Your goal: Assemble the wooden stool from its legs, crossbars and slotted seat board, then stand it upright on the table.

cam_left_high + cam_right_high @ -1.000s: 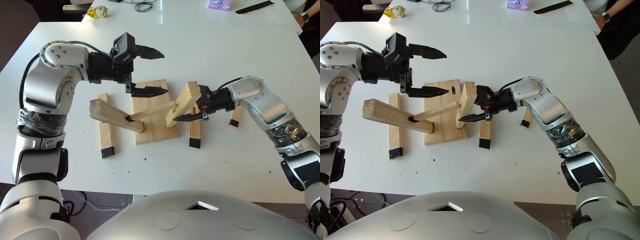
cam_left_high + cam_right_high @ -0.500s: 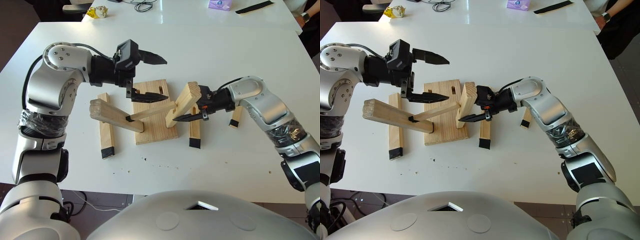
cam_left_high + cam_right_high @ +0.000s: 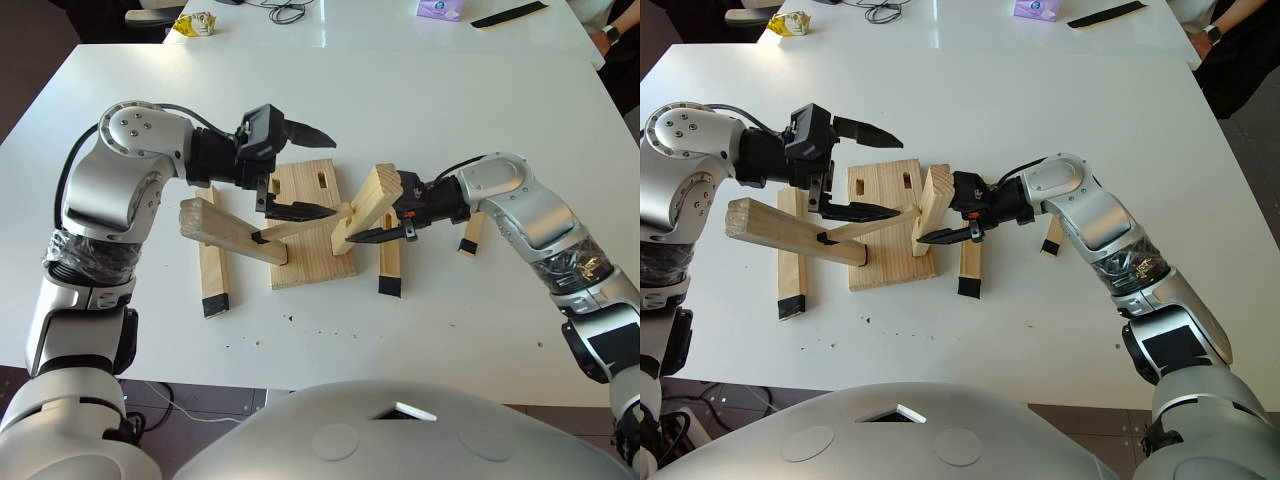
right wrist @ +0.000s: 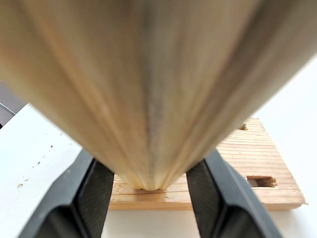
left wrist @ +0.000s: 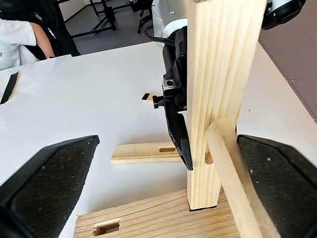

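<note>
Right gripper (image 3: 370, 212): clamped on the held leg (image 3: 372, 195), fingers either side of its flat faces. It holds the leg upright with its foot in a slot of the seat board, so the joint stays off the table and reachable.
Left gripper (image 3: 332, 177): fingers wide apart, holding nothing. It hangs over the seat board just above the crossbar, with the lower finger close to the bar; contact cannot be judged. Probably lined up to take the bar or steady the frame.
Table (image 3: 450, 90): white, carries all the parts.
Seat board (image 3: 310, 262): flat on the table between the arms. A slot (image 3: 322, 180) faces up, so the legs can drop in from above.
Far leg (image 3: 225, 230): standing upright in the board's near left slot. It is not yet tied to the held leg by the crossbar.
Held leg: standing upright. In the left wrist view its end sits in a slot of the board.
Left loose leg (image 3: 213, 280): flat beside the board's left edge, black-tipped, waiting.
Right loose leg (image 3: 389, 265): flat just right of the board, under the right gripper, black tip toward the robot.
Crossbar (image 3: 305, 222): spans the board diagonally, with one end at the held leg, just outside its side hole, and the other at the far leg.
Short piece (image 3: 470, 237): black-tipped, part hidden by the right arm.
Progress: judged early. Two legs are seated in the board, but the crossbar does not yet join them.
</note>
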